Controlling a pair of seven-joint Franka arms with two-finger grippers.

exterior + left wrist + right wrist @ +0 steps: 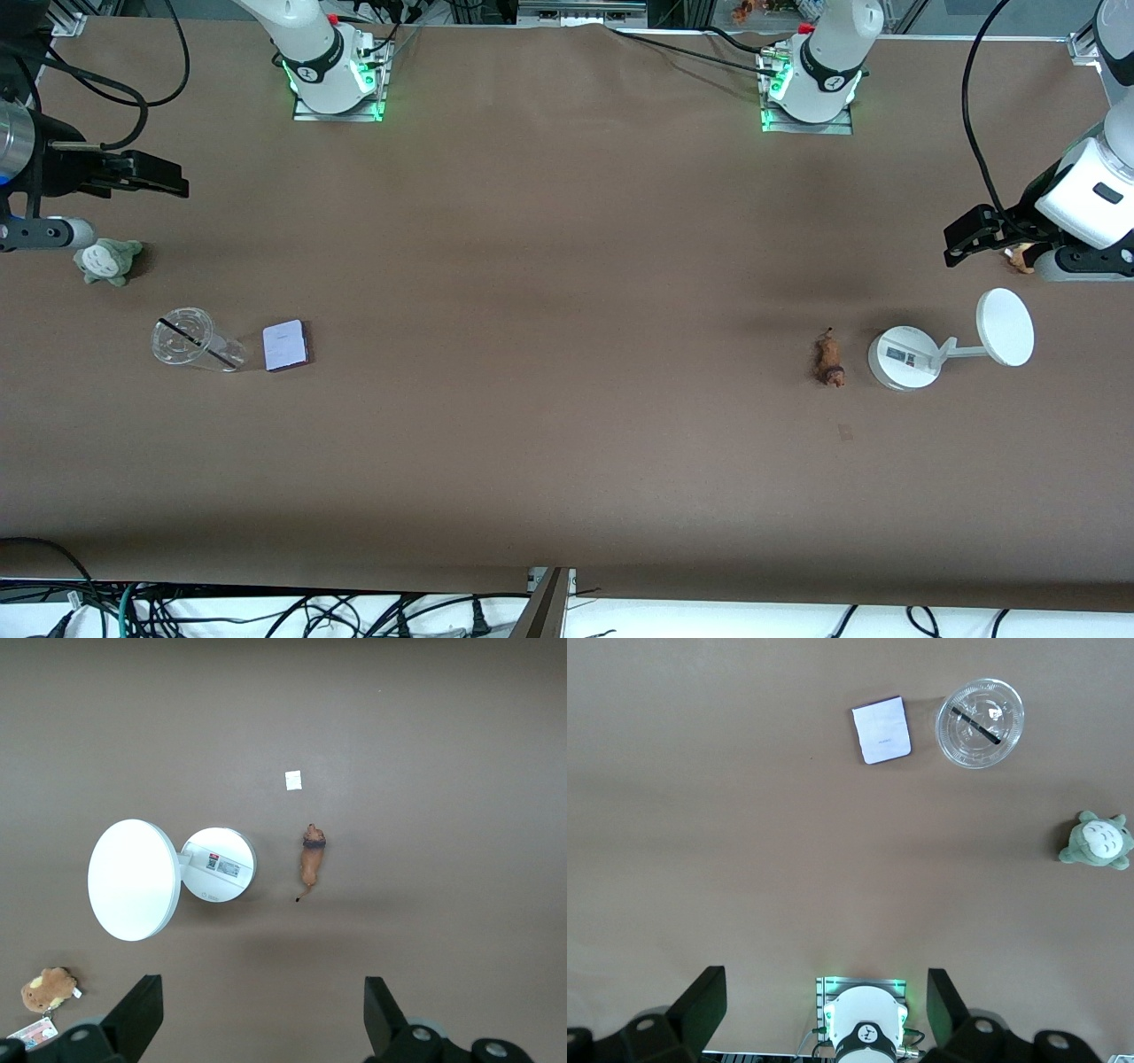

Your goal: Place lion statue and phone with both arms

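Note:
The lion statue [829, 359] lies on the brown table toward the left arm's end, beside a white stand; it also shows in the left wrist view [310, 862]. The phone [285, 345] lies flat toward the right arm's end, beside a clear cup; it also shows in the right wrist view [881, 730]. My left gripper [961, 239] [263, 992] is open and empty, up over the table by a brown plush. My right gripper [173, 182] [824, 988] is open and empty, up over the table near a grey-green plush.
The white round-based stand [904, 356] [217, 865] with a disc [1005, 326] stands beside the lion. A brown plush [1021, 257] [46, 989] lies under the left hand. A clear cup [190, 339] [980, 722] and a grey-green plush [106, 260] [1096, 840] sit near the phone.

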